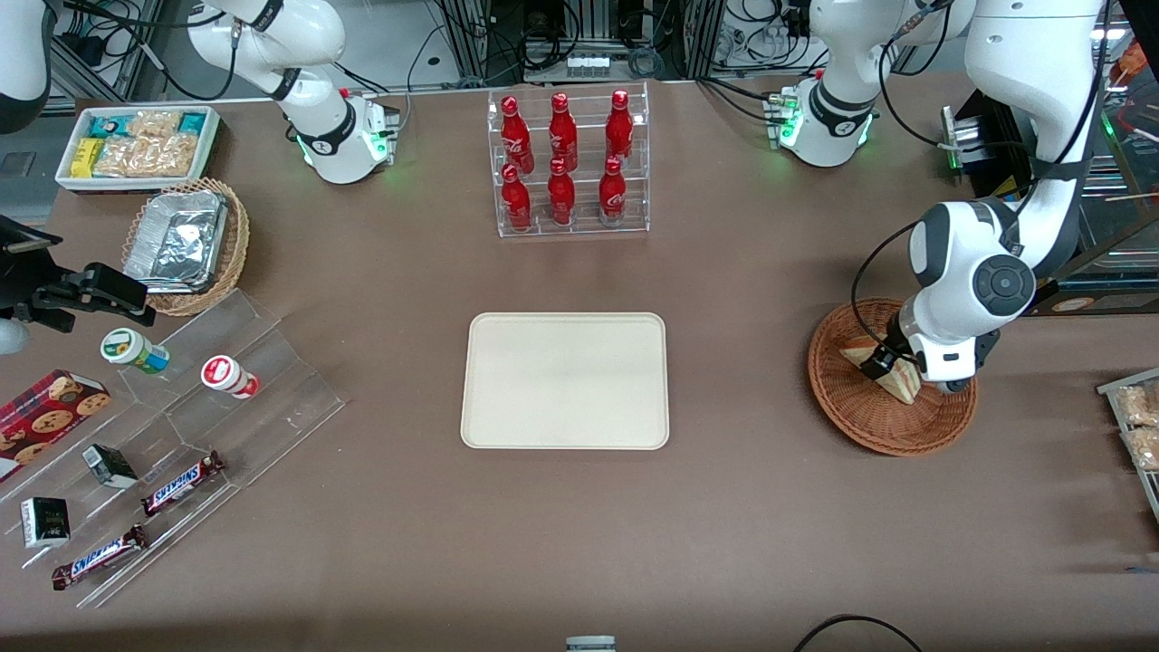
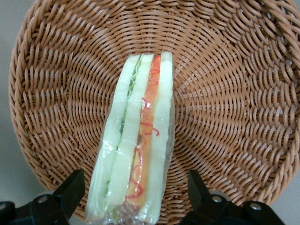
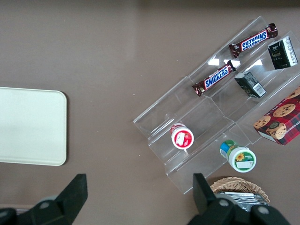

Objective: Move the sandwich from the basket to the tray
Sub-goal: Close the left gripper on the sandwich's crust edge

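The sandwich (image 2: 136, 140), a wrapped wedge of white bread with red-orange and pale green layers, lies in the reddish-brown wicker basket (image 2: 234, 108). In the front view the sandwich (image 1: 896, 378) shows partly under the arm, in the basket (image 1: 860, 426) toward the working arm's end of the table. My left gripper (image 2: 136, 192) is low over the basket, open, with one finger (image 2: 70, 192) on each side of the sandwich's near end, gaps showing on both sides. In the front view the gripper (image 1: 892, 367) hangs over the sandwich. The cream tray (image 1: 566, 380) lies empty at the table's middle.
A clear rack of red bottles (image 1: 569, 163) stands farther from the front camera than the tray. Toward the parked arm's end are a clear stepped display (image 1: 181, 435) with snacks, a tan basket with foil containers (image 1: 186, 244) and a white bin of snack packs (image 1: 140, 145).
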Robot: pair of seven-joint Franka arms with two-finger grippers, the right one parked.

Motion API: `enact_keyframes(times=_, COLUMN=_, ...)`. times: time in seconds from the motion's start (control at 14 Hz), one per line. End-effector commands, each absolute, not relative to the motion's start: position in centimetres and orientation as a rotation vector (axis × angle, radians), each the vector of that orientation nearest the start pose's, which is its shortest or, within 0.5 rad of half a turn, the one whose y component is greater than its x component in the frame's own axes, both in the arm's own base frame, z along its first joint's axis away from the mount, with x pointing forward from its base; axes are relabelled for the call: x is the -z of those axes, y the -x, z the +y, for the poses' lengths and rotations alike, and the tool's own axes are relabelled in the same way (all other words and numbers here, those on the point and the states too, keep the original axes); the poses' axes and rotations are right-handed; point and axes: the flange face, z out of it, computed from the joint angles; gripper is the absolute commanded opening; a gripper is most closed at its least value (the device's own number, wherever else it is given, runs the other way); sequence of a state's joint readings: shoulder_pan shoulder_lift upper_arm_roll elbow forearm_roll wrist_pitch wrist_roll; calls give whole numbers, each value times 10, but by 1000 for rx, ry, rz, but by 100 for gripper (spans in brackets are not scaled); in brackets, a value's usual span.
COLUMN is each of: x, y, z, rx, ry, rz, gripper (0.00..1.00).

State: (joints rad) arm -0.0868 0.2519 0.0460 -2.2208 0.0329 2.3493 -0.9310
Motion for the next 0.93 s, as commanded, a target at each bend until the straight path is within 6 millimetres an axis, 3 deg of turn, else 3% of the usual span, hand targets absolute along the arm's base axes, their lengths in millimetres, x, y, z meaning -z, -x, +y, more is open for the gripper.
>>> enact_keyframes(times=0.0, x=-253, y=-531, z=-26, rx=-151, ry=2754, rz=-1300, gripper=61)
enact_keyframes(times=0.36, x=-253, y=-531, z=-23, rx=-161, ry=2744, rz=-1294, gripper=37)
enact_keyframes(times=0.5, x=-257, y=-532, z=-22, rx=-162, ry=2738, rz=-1303, gripper=34)
enact_keyframes(times=0.64, x=-275, y=-535, z=-24, rx=-161, ry=2739, rz=-1299, gripper=32)
enact_keyframes(times=0.86, x=-320, y=-545, z=-29, rx=-177, ry=2727, rz=-1266, gripper=32)
